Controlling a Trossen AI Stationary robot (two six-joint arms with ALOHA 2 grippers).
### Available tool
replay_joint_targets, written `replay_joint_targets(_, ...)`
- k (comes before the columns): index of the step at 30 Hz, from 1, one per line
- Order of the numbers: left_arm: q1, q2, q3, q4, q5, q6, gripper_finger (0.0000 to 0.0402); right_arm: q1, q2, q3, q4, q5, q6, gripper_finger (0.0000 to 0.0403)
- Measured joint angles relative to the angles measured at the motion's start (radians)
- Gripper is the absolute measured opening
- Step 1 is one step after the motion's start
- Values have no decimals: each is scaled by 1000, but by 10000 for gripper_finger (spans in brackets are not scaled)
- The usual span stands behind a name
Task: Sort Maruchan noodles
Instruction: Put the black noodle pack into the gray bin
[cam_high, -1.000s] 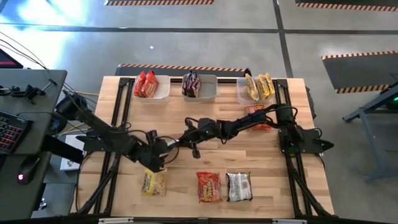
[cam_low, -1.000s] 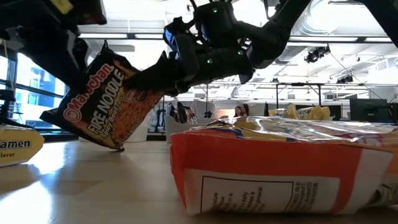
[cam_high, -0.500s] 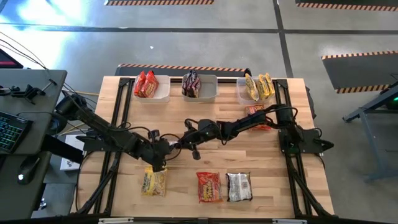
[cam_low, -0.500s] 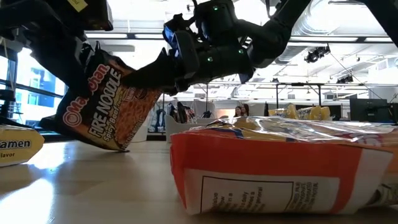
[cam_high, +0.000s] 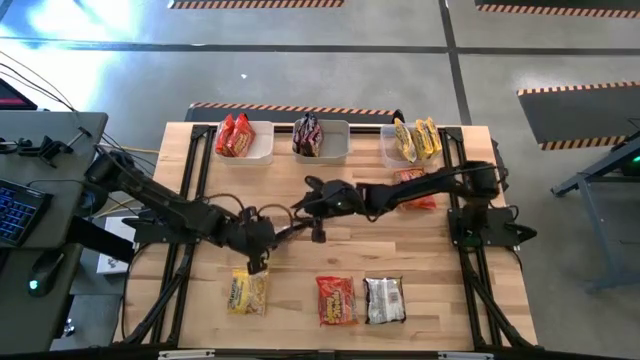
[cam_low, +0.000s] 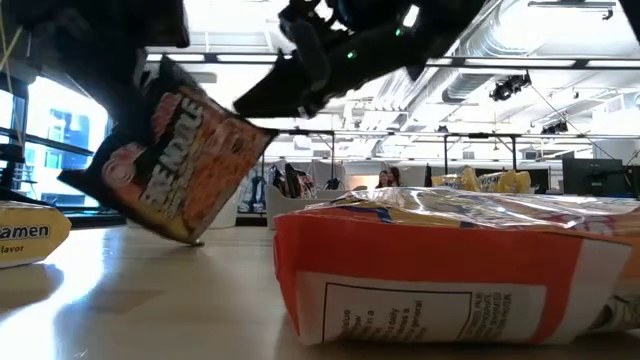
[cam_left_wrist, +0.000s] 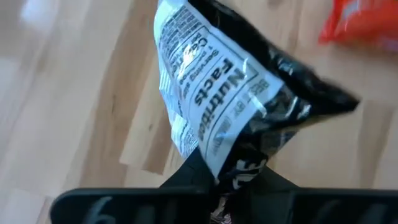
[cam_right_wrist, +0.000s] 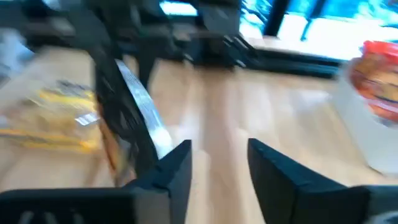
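Note:
A dark Fire Noodle packet stands tilted at the table's middle, printed back showing in the left wrist view. My left gripper is shut on it from the left. My right gripper stands open just above and to the right of the packet, nothing between its fingers; the packet shows edge-on beside one finger. Along the near edge lie a yellow packet, a red one and a silver one. Another red packet lies under the right arm. My left gripper pinches the dark packet's crumpled upper end between its two fingers. The fingers slant down from above and from the table's left. The packet hangs tilted below them, and its lower corner reaches the table top.
Three pale bins stand along the far edge, holding red packets, dark packets and yellow packets. In the low view the red packet fills the foreground. Bare wood lies between the bins and the near row.
My left gripper has shut on the dark packet's upper end and taken hold. My right gripper has opened, let go of the packet and risen away from it. The packet has stayed tilted with its lower corner at the table.

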Motion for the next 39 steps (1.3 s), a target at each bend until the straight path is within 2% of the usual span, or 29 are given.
replay_joint_targets(7,132,-90,0,91,92,-30,5,7,-207,-1,-306,128,-52,206)
replay_joint_targets(11,275,-137,22,90,144,-46,5,23,-347,-1,-538,311,-44,205)
replay_joint_targets(13,354,-141,60,50,164,-36,5,23,-412,-1,-653,381,-21,190)
replay_joint_targets(16,470,-124,126,16,236,21,5,22,-482,-1,-780,413,28,149)
replay_joint_targets(22,683,-20,306,-69,423,105,5,23,-520,-2,-846,421,38,40)
replay_joint_targets(25,765,69,429,-170,475,156,5,24,-520,-9,-847,416,36,7)
replay_joint_targets(29,835,213,612,-299,483,232,5,30,-549,-124,-766,429,37,13)
replay_joint_targets(32,868,320,745,-348,509,272,5,27,-603,-280,-597,427,52,3)
replay_joint_targets(35,898,432,878,-391,522,294,5,16,-646,-436,-356,425,61,5)
replay_joint_targets(39,940,589,1058,-487,541,296,5,-4,-686,-567,-114,414,62,1)
